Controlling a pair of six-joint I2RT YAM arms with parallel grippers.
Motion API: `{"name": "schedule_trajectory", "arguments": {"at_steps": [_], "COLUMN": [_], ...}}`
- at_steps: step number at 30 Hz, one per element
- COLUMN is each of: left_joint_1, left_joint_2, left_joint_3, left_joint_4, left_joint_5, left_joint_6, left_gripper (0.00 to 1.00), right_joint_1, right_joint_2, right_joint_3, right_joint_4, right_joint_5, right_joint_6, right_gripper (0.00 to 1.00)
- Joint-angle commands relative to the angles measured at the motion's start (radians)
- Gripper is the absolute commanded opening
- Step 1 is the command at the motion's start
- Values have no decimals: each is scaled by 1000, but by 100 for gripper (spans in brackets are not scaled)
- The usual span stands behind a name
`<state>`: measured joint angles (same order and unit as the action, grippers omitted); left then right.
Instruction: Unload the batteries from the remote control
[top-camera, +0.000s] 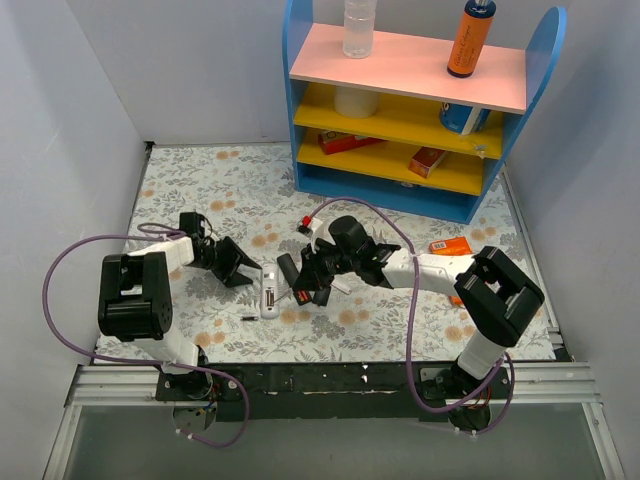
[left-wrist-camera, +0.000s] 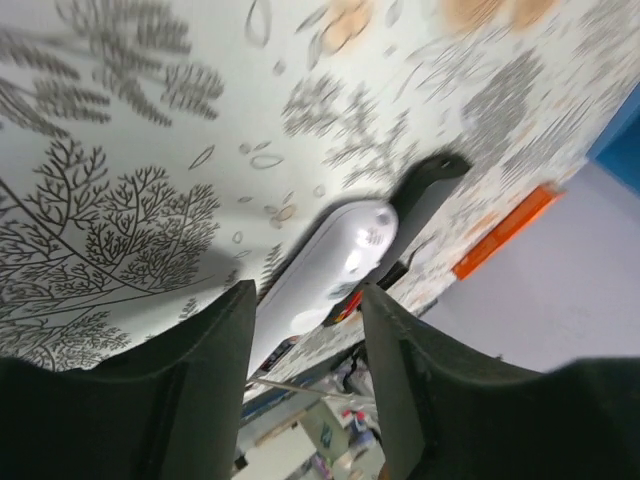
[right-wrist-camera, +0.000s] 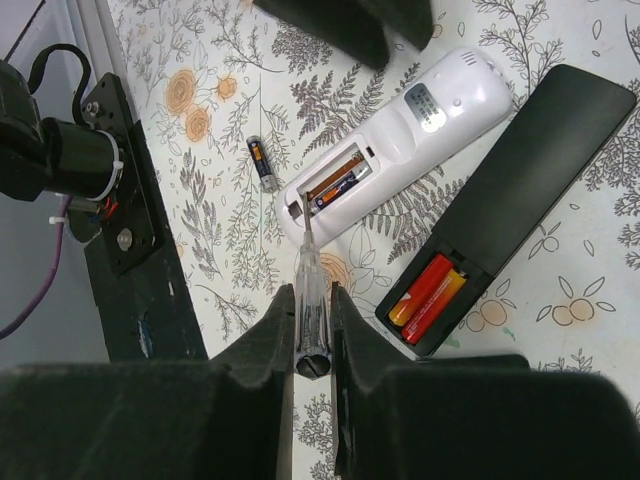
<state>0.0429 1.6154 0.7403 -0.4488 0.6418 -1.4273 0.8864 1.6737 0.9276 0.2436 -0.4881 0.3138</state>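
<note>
Remote control, the white one, is lying back-up on the tabletop with its battery bay showing open at one end. One dark battery is sitting in that bay, and the other is out of it. Just beside the remote control a slim black bar is lying roughly parallel, its own bay open with two cells inside, one red and one looking orange. The loose dark cell is resting beyond the remote control, farther from the black bar.

The right gripper is clamping a thin clear tool, whose metal tip is pointing at the edge of the remote control's bay, not at the black bar. The left gripper is hovering with its fingers apart and holding nothing, across the remote control from the black bar.

By my reading, unloading the remote control is half done: the cover is off, one battery is out, and the other is waiting to be pried out.
</note>
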Motion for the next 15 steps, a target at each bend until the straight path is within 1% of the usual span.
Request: {"name": "schedule_trajectory", "arguments": {"at_steps": [1, 2, 3, 4, 7, 15], "left_joint_1": [0, 2, 0, 2, 2, 2], "left_joint_2": [-58, -64, -69, -75, -81, -95], "left_joint_3": [128, 140, 151, 163, 163, 99], "left_joint_4": [-100, -108, -122, -125, -130, -82], "left_joint_5": [-146, -159, -175, -185, -214, -183], "left_joint_6": [31, 31, 33, 33, 34, 85], "left_gripper": [49, 52, 59, 62, 67, 69], "right_joint_1": [28, 32, 46, 52, 82, 157], "right_joint_2": [-63, -68, -68, -68, -63, 1], "right_joint_3": [39, 34, 34, 34, 42, 92], "right_joint_4": [6, 11, 16, 16, 19, -7], "right_joint_5": [-15, -15, -15, -10, -10, 22], "right_joint_6": [-10, -7, -4, -4, -2, -4], "right_gripper": [1, 1, 1, 1, 1, 1]}}
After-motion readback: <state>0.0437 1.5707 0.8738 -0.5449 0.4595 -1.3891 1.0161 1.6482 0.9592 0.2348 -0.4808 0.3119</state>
